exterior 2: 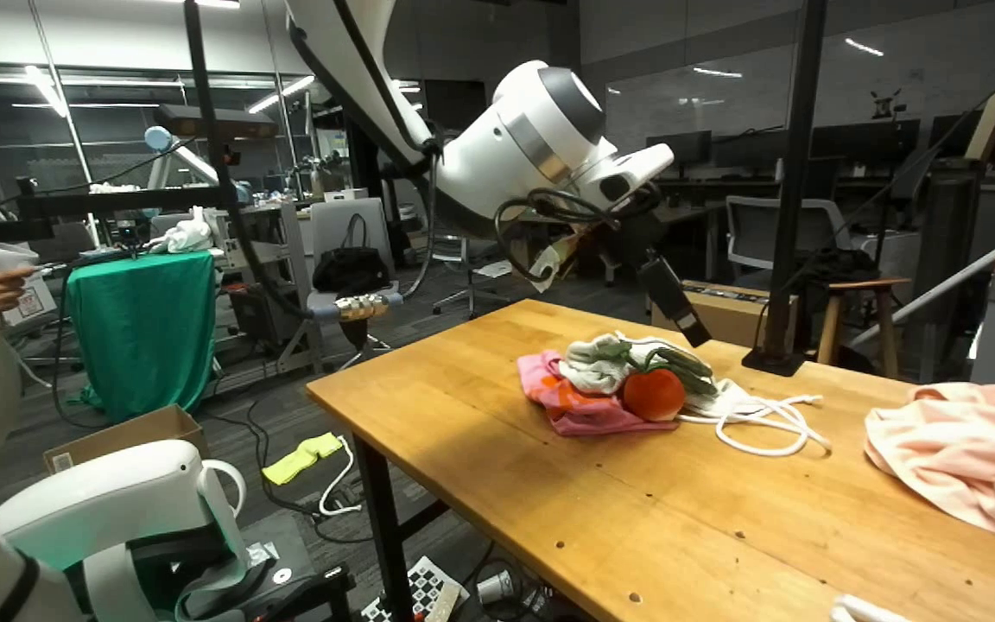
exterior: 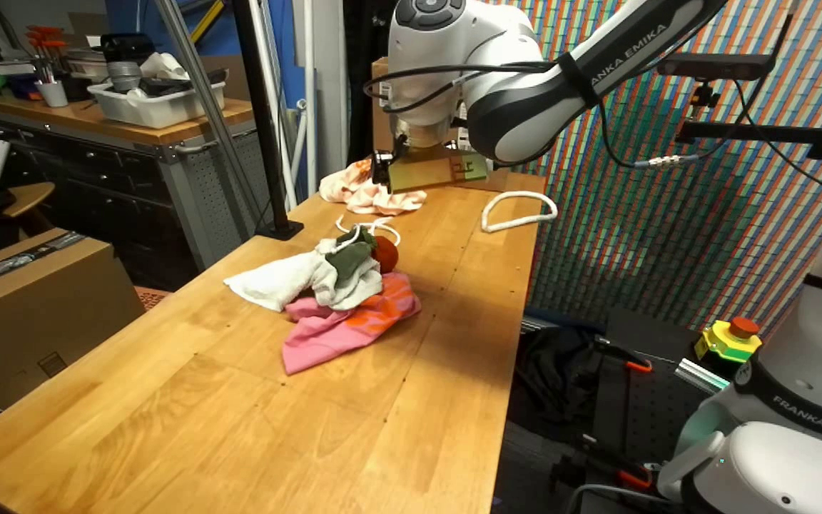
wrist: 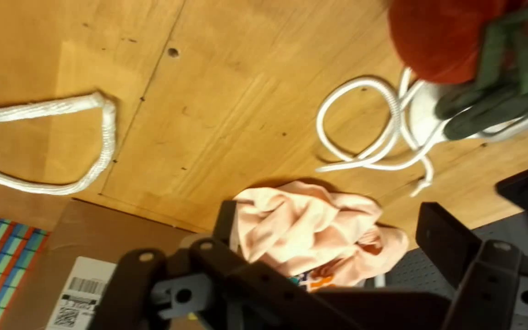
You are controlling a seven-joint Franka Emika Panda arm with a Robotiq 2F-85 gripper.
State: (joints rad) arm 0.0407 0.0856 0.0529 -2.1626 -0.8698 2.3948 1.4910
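I find the pincer (wrist: 329,220) wide, holding nothing; the peach cloth (wrist: 291,224) lies apart from it, on the counter (wrist: 227,114); the wrist view frames it between the jaws, long axis roughly left to right.

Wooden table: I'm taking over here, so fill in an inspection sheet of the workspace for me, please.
Surface: wooden table, small dark holes in its top.
Things in play: peach cloth, crumpled; tomato-like item and white cloth heaped with pink cloth, white cords beside them.
Clutter: white rope loop on the table; yellow cloth on the floor.
Gripper: gripper open, above the table, nothing held; peach cloth shows between its jaws in the wrist view.
Cables: black cables looped above the gripper; silver connector hanging.
Surroundings: emergency-stop button beside the robot base; person's hand at an exterior view's edge.
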